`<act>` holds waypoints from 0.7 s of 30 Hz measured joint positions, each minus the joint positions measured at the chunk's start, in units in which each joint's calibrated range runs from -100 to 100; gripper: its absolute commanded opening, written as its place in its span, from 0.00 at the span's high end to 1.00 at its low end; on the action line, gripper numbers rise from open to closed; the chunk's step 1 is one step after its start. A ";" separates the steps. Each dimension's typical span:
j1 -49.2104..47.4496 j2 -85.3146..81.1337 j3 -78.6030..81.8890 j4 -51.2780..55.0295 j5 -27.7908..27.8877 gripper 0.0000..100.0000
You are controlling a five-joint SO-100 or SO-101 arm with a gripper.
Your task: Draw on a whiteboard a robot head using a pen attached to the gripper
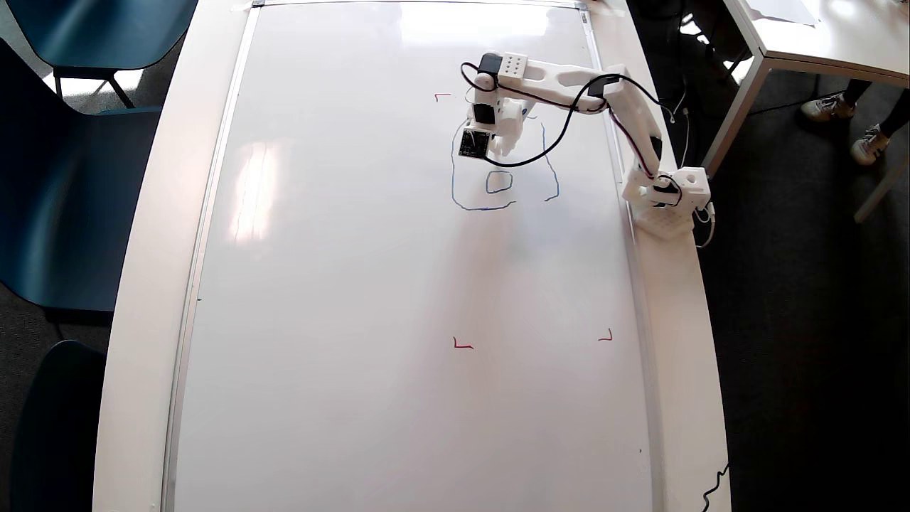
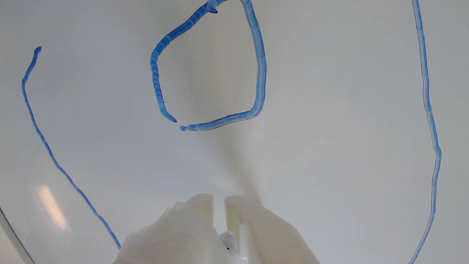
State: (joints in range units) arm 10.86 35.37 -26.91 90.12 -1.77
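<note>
The whiteboard (image 1: 355, 284) covers most of the table. On its upper right is the robot head (image 1: 453, 178), a thin blue outline with a left side, a broken bottom line and a right side (image 1: 551, 174). One small box (image 1: 488, 183) sits inside it. My gripper (image 1: 501, 146) hangs over the upper part of the outline. In the wrist view its white fingers (image 2: 198, 220) stand close together at the bottom edge, gripper (image 2: 219, 200), with a narrow gap between them. The gripper holds no pen. The box (image 2: 261, 66) lies just ahead, its corner not joined.
Red corner marks (image 1: 442, 95), (image 1: 462, 345), (image 1: 606, 337) frame the drawing area. The arm's base (image 1: 668, 195) stands at the table's right edge. Blue chairs (image 1: 71, 178) are at the left, and another table (image 1: 817, 35) and someone's shoes (image 1: 825, 107) at the upper right.
</note>
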 measured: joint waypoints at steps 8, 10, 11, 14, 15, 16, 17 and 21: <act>-0.15 1.52 -2.74 -1.94 0.00 0.99; -0.15 1.69 -2.83 -2.36 0.00 0.99; -0.15 1.69 -2.83 -2.45 0.00 0.99; -0.15 2.37 -4.02 -2.62 0.00 0.99; 0.00 2.46 -4.20 -2.62 0.00 0.99; 0.15 2.63 -4.48 -2.62 0.00 0.99; 0.45 2.71 -4.57 -2.62 0.00 0.99; 2.26 2.71 -4.84 -2.70 0.11 0.99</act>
State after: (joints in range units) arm 13.12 38.08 -31.75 87.42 -1.66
